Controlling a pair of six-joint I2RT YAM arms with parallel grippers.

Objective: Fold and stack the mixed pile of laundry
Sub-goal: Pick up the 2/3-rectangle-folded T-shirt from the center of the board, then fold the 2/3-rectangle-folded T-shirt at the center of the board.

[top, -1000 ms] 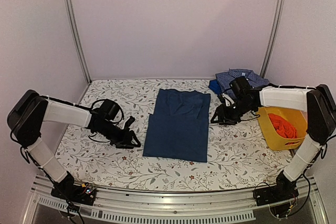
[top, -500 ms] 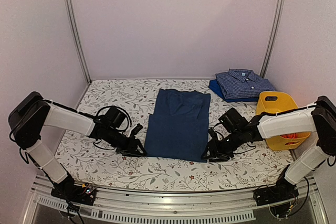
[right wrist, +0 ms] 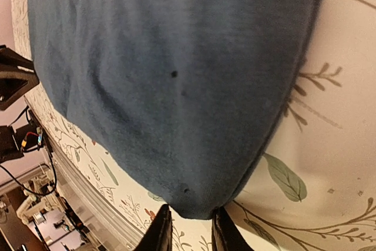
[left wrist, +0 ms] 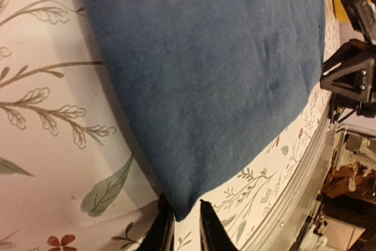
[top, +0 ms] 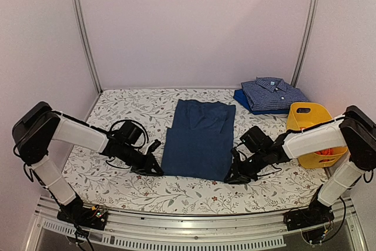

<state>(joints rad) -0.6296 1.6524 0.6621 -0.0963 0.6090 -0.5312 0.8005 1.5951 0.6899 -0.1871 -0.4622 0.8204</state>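
On the floral table, a dark navy T-shirt is laid flat at centre. Near-left corner is clamped by left gripper; near-right corner by right gripper. Blue check shirt is seen folded far right, behind yellow basket.

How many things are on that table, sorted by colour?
Blue: 3, the T-shirt, checked shirt, folded garment under it.
Yellow: 1, the basket.
Red-orange: 1, cloth piece inside the basket.
Total: 5.
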